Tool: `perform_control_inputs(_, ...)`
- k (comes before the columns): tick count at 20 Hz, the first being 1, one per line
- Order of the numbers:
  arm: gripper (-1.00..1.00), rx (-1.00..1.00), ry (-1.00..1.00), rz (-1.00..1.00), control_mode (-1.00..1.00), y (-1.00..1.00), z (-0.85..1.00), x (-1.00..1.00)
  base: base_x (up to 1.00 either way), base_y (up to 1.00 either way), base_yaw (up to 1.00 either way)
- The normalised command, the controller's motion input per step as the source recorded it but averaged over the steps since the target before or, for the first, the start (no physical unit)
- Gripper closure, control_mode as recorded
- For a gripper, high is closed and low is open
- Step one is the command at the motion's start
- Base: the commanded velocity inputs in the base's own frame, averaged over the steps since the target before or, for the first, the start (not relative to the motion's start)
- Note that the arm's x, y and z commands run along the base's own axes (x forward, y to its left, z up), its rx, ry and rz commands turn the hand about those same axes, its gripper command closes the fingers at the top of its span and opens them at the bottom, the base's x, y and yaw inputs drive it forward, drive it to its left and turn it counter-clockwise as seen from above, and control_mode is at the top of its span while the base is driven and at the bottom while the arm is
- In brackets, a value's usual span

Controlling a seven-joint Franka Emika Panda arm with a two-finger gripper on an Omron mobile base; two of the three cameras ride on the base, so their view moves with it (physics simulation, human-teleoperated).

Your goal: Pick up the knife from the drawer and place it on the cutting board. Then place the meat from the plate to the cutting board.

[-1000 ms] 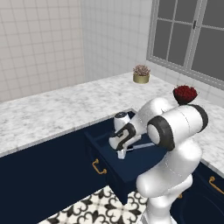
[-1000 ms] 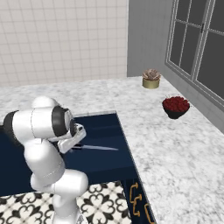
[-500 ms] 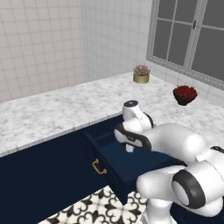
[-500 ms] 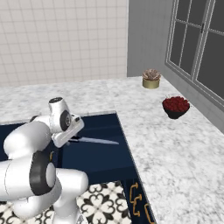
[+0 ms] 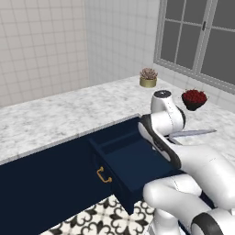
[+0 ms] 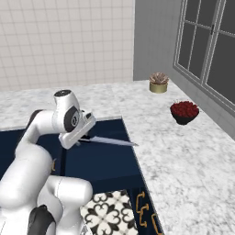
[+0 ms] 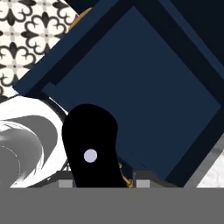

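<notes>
We are carrying the black-handled, silver-bladed knife point(image 6: 108, 141), gripper point(image 6: 82, 136) clamped on its handle, above the open navy drawer point(image 5: 133, 163), needing the cutting board next.

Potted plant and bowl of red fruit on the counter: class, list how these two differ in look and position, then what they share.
The potted plant has a yellow-gold pot with dull pinkish leaves; the bowl is dark and heaped with red fruit. The plant stands farther back toward the wall; the bowl sits nearer the robot. Both are small, upright, and rest on the marble counter by the window.
</notes>
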Motion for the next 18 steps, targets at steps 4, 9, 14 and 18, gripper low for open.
perform_control_inputs(4, 1.0, 0.0, -0.02, 0.0, -1.0, -0.3, 0.63, -0.52, 0.0, 0.0, 0.0)
perform_control_inputs(9, 1.0, 0.0, -0.21, 0.01, -1.0, -0.18, 0.42, -0.91, 0.0, 0.0, 0.0)
perform_control_inputs(14, 1.0, 0.0, -0.14, 0.02, 1.0, 0.0, 0.24, -0.77, -0.11, 0.02, 0.01)
perform_control_inputs(18, 1.0, 0.0, 0.0, 0.0, 1.0, 0.0, 0.0, 0.0, -0.47, 0.43, 0.28)
